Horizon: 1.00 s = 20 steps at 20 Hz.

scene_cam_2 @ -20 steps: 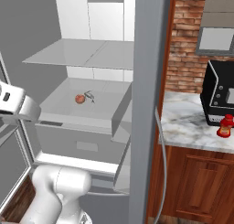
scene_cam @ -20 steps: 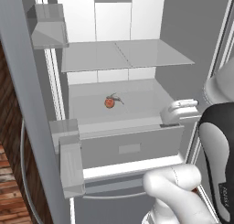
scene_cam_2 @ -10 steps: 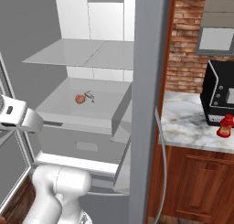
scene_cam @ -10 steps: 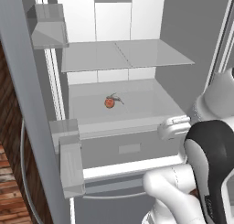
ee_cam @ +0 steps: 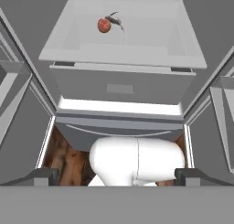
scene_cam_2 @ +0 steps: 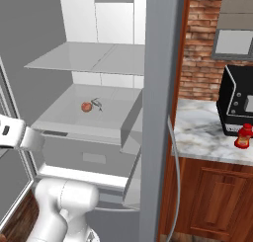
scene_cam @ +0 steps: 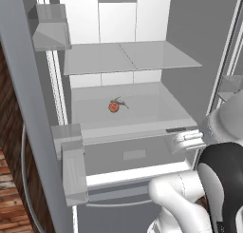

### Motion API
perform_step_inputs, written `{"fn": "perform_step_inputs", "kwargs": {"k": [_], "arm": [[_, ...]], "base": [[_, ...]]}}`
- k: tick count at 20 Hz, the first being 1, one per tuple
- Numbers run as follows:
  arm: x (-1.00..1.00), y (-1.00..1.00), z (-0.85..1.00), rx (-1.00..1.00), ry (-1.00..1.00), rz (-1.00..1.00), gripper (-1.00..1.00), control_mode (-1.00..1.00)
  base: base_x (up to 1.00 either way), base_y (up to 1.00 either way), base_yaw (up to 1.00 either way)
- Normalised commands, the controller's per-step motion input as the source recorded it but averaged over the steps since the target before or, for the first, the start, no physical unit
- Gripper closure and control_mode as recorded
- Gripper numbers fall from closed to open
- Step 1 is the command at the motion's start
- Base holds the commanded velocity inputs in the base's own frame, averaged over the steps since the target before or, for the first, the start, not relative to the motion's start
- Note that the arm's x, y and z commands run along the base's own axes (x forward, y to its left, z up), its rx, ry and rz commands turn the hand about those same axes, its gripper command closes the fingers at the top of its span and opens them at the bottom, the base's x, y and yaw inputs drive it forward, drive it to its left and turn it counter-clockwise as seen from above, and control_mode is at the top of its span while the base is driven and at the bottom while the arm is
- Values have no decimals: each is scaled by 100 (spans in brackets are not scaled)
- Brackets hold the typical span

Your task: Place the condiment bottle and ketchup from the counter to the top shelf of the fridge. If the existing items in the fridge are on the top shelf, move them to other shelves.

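- Two things have changed in the left base view over the last second: the end effector point(scene_cam: 186, 141) has sunk along the fridge's point(scene_cam: 118, 18) right side, and the wrist has rolled. The fridge itself has held still, so the base has not driven.
- The small red-orange fruit point(scene_cam: 113, 106) and the thin dark sprig point(scene_cam: 122, 102) touching it lie on the shelf below the top shelf point(scene_cam: 142, 58). We judge that no clearing is needed.
- In the right base view the hand has slid down to the left edge. We read this as the arm backing out, with fetching yet to begin.
- Far to the right, the ketchup point(scene_cam_2: 242, 137) stands on the bench point(scene_cam_2: 202, 137), just in front of a black appliance point(scene_cam_2: 237, 102). It looks upright, long axis vertical and cap upward, though it is small.
- In the hand view the finger tips sit wide apart at the bottom with nothing between them, so the end effector is released. The camera looks at the drawer point(ee_cam: 123, 88) front, with the fruit above it and the sprig slanting off it.
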Motion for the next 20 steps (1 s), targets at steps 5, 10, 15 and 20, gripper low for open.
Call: {"fn": "perform_step_inputs", "kwargs": {"k": [5,10,15,20], "arm": [[-48,-11,0,0,0,0,-100,-100],[0,0,0,0,0,0,-100,100],[0,0,0,0,0,0,-100,100],[0,0,0,0,0,0,-100,100]], "base": [[0,0,0],[-80,-44,-7],[-98,-59,-40],[-57,-49,-64]]}}
